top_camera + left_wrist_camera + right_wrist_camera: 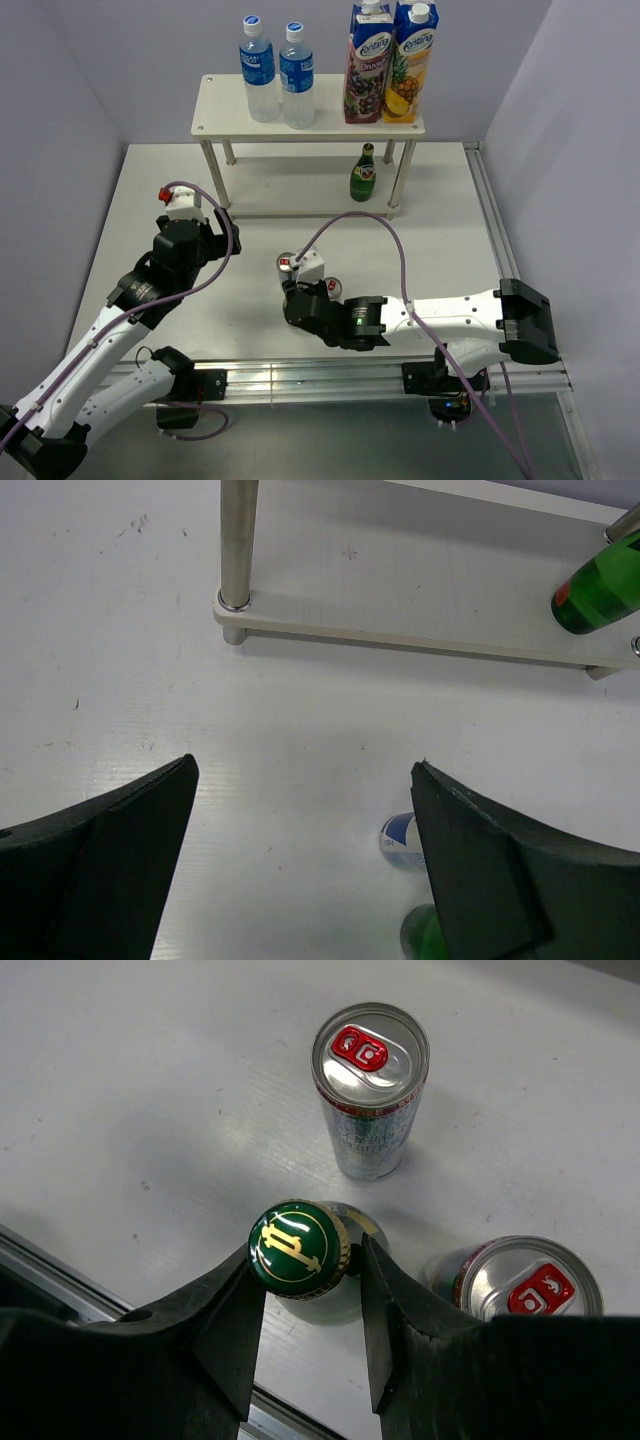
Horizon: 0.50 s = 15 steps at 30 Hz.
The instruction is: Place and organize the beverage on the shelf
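The shelf (218, 112) stands at the back, with two water bottles (258, 70) and two juice cartons (367, 65) on its top board. A green bottle (364, 174) stands on the lower board (420, 600). My right gripper (305, 1260) is shut on the neck of another green bottle (298, 1248), whose gold-marked cap faces the wrist camera. In the top view this gripper (300, 292) is at mid-table and its bottle is hidden beneath it. My left gripper (305, 763) is open over bare table in front of the shelf, left of centre (218, 225).
Two silver cans with red tabs stand by the held bottle, one beyond it (370, 1085) and one to its right (520, 1285). A shelf leg (238, 545) is just ahead of the left gripper. Small blue-white (398, 840) and green (420, 935) shapes show past its right finger.
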{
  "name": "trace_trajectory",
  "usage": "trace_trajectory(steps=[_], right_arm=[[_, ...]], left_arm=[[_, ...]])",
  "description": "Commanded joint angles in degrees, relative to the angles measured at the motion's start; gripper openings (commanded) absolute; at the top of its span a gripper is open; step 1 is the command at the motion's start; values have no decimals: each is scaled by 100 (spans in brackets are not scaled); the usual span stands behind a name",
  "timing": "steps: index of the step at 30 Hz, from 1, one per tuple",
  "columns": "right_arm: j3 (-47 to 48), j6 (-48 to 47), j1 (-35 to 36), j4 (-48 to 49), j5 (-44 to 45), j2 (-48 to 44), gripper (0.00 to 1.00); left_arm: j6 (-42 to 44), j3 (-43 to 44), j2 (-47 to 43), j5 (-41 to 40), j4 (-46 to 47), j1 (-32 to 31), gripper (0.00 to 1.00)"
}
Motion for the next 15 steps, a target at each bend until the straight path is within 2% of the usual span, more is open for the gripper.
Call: trace_trajectory(steps=[1, 6, 15], right_arm=[[358, -37, 26, 114, 93, -27, 6], [552, -108, 35, -71, 119, -212, 0], [1000, -222, 43, -440, 208, -730, 0]], left_arm=[[-15, 7, -89, 49, 69, 28, 94], [-15, 7, -115, 41, 86, 19, 94], [-6, 16, -133, 40, 77, 28, 94]])
